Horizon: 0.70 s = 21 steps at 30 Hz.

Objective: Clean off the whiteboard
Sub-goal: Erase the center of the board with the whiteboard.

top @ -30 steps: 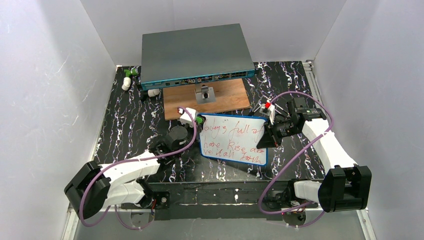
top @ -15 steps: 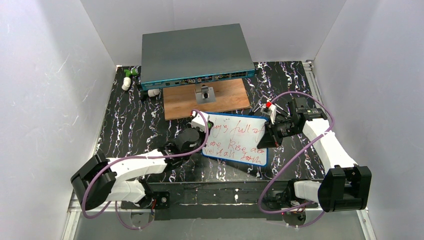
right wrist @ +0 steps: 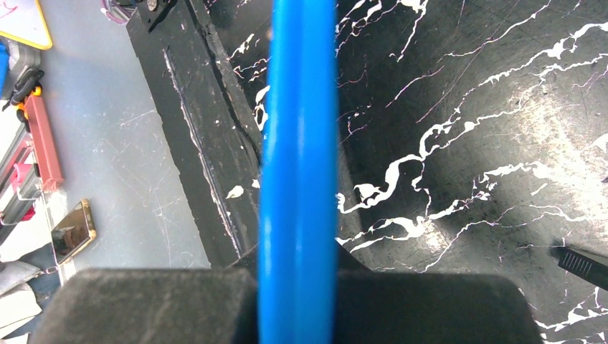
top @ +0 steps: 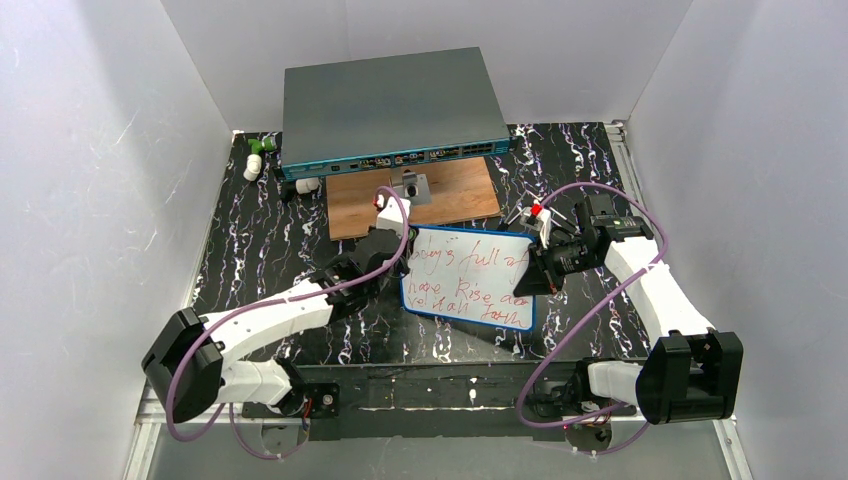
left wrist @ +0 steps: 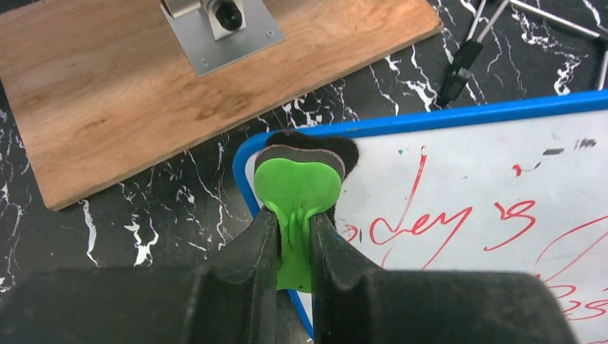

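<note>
Two views catch only fragments of the whiteboard (top: 468,280): the left wrist camera cuts it off at the right and bottom, and the right wrist camera sees just its glossy blue frame edge-on, the written face hidden. It sits on the black, white-veined table top (top: 255,260), just in front of the brown wooden board (top: 455,195), and the red handwriting across it is loose but partly readable. The left gripper (left wrist: 294,226) pinches the thin stem of a green eraser (left wrist: 297,183). Its rounded, heart-like head, rimmed with dark felt, rests on the board's far left rounded corner; from above, the wrist hides it. The right gripper (top: 538,268) is clamped on the board's right edge, its fingers only a dark blur in its own view. A grey metal bracket (left wrist: 219,25) on the wood is cropped at the top.
</note>
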Tool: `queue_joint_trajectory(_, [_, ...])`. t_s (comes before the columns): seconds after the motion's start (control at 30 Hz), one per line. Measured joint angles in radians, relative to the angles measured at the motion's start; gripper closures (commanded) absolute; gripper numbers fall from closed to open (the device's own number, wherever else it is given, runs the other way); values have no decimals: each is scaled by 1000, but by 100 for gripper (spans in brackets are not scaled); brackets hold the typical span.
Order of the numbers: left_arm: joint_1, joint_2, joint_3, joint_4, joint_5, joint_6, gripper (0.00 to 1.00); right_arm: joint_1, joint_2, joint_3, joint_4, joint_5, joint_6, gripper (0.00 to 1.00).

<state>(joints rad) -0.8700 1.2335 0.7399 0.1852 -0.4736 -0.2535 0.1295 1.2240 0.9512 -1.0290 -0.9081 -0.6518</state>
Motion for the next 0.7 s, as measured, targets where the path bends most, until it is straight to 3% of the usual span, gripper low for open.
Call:
queue_joint_trajectory(0.47, [-52, 6, -37, -124, -27, -29, 100, 0, 0, 0, 0, 0, 5, 99])
queue_joint_trajectory(0.7, [-36, 18, 59, -238, -35, -40, 100, 2, 0, 0, 2, 0, -8, 99])
